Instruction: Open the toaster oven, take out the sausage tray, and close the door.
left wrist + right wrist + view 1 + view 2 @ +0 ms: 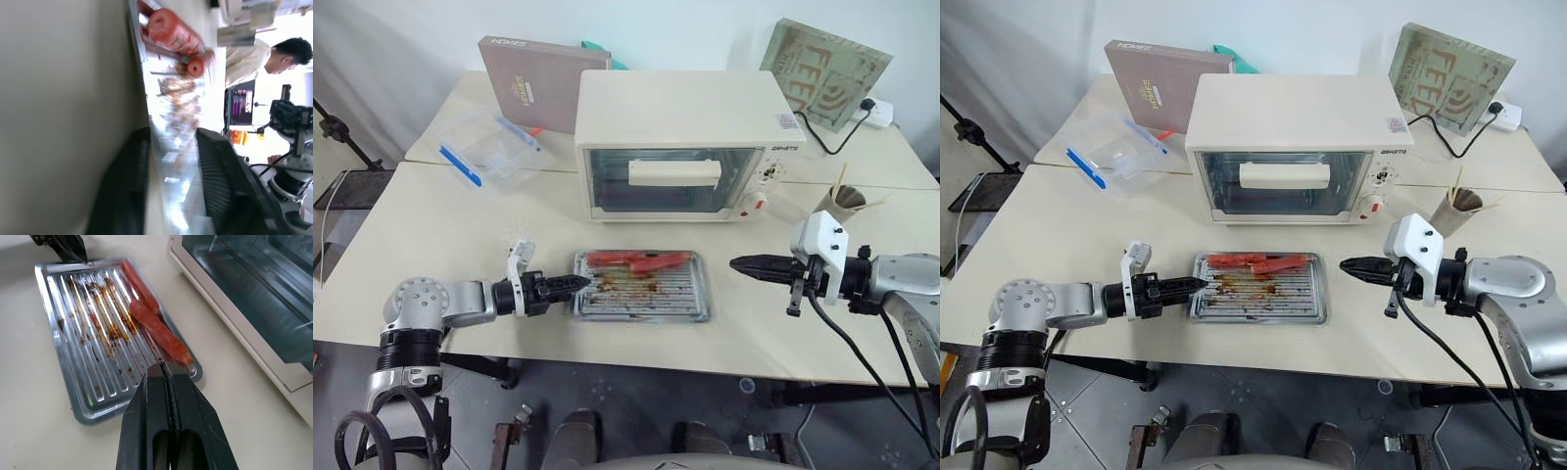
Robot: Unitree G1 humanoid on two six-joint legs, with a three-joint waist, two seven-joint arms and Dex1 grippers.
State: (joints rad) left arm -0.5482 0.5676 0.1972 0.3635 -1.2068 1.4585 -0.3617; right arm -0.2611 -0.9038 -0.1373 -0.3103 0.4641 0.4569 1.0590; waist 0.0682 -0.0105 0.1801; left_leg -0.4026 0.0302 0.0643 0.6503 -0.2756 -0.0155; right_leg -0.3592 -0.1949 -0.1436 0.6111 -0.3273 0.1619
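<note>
- While the shallow silver metal sausage tray (641, 286) lay flat on the cream table (431, 255), just in front of the toaster oven, its ridged base was sauce-stained and reddish sausages (636, 260) lay along its far edge.
- At the tray's left rim sat the left gripper (579, 283), its black fingers (222, 186) spread apart on either side of the rim, not pinching it.
- Right of the tray, apart from it, hung the right gripper (740, 262), its fingers pressed together on nothing, pointing toward the tray.
- Behind the tray stood the cream-white boxy toaster oven (680, 117), its glass door (671, 179) shut, with the wide cream bar handle (674, 173) across it and a red knob (748, 208) at lower right.
- Left of the oven rested a clear plastic box with blue clips (489, 147), and behind that a brown book-like box (529, 83) leaned upright.
- Right of the oven stood a metal cup holding sticks (844, 199); behind it a greenish board (822, 73) and a black cable (837, 132).
- A person (266, 58) showed in the left wrist view, beyond the table.
</note>
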